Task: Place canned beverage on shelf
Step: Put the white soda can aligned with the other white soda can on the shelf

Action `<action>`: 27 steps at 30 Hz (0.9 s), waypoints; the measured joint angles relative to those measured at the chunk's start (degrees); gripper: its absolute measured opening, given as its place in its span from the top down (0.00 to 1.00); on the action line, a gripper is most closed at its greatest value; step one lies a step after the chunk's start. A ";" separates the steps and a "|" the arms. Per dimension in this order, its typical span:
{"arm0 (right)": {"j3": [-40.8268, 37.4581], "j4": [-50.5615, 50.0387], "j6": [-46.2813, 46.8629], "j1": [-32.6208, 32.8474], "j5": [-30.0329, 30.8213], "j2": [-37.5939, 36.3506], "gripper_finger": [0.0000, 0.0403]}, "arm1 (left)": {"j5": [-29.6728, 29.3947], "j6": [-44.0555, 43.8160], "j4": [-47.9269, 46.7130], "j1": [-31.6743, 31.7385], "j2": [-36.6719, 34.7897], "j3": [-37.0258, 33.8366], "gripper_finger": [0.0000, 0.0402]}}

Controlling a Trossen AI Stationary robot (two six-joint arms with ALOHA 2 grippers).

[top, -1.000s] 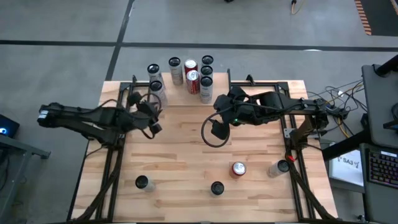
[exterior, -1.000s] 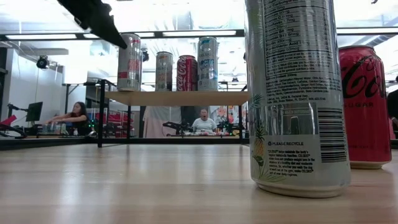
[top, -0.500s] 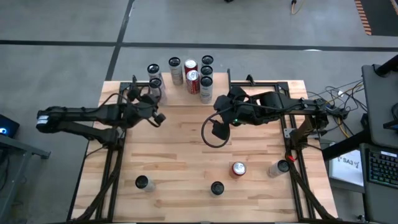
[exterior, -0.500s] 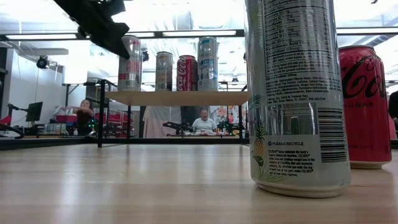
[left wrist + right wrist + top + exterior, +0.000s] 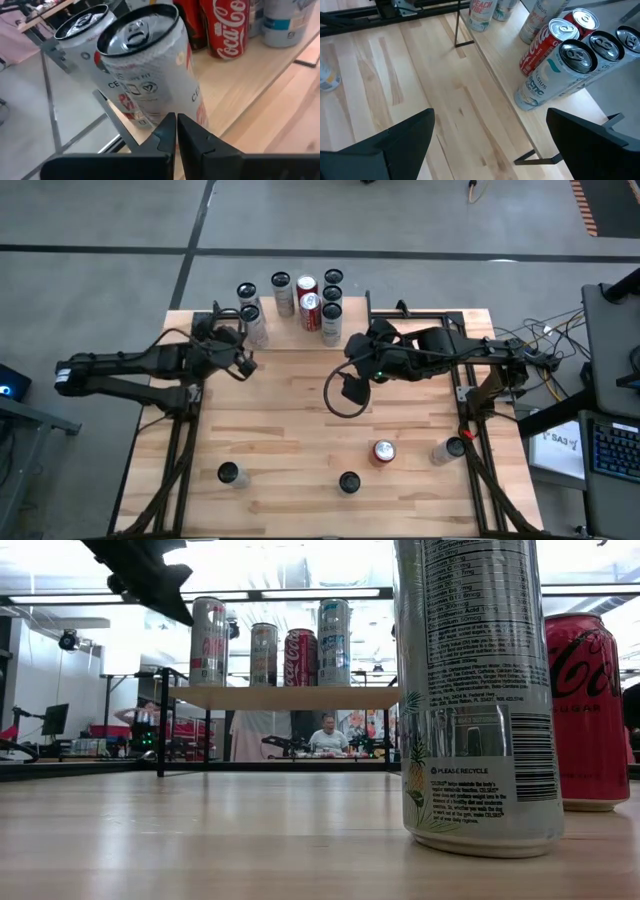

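The shelf (image 5: 290,330) stands at the table's far edge, its light top (image 5: 290,697) bearing several upright cans. A white can with red print (image 5: 150,75) stands at the shelf's left end. My left gripper (image 5: 176,131) is shut, with nothing between its fingers, and points at this can's side from the near left (image 5: 242,362). My right gripper (image 5: 350,387) hangs open above the middle of the table, in front of the shelf, with nothing between its fingers (image 5: 490,145). My left gripper's shut fingertips (image 5: 170,122) stand right in front of the lower side of the white can (image 5: 165,107). Whether they touch it, I cannot tell. The can stands upright on the shelf top.
Near the table's front edge stand more cans: a dark-topped one (image 5: 230,473), another (image 5: 348,480), a red one (image 5: 383,451) and a silver one (image 5: 450,448). The low view has a tall silver can (image 5: 478,690) and a red can (image 5: 588,710) close up. People sit beyond the table.
My left gripper has shut its fingers on nothing and has swung a little toward the table's far edge, nearer the shelf's left end. The white can there has moved a little farther back; the other cans on the shelf stand as before. My right arm has kept still.
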 joint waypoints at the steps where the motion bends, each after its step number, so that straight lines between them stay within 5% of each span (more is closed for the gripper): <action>1: 0.00 -0.29 0.13 0.00 -0.13 0.00 0.07 | 0.59 -0.01 -0.11 -0.08 -0.38 0.29 1.00; 7: 0.01 -1.69 1.67 0.00 -7.13 0.07 0.07 | 16.97 1.85 5.30 -1.40 -1.26 1.08 1.00; 11: 0.00 -1.74 2.19 0.02 -7.88 0.07 0.07 | 21.34 5.11 15.12 -1.80 0.46 -0.92 1.00; 17: 0.01 -1.79 1.60 0.02 -7.89 0.11 0.07 | 10.88 5.37 20.32 -1.69 4.98 -1.16 1.00; 27: 0.01 -2.30 1.09 0.02 -7.88 0.26 0.07 | 1.91 3.77 13.51 -1.33 5.87 -1.16 1.00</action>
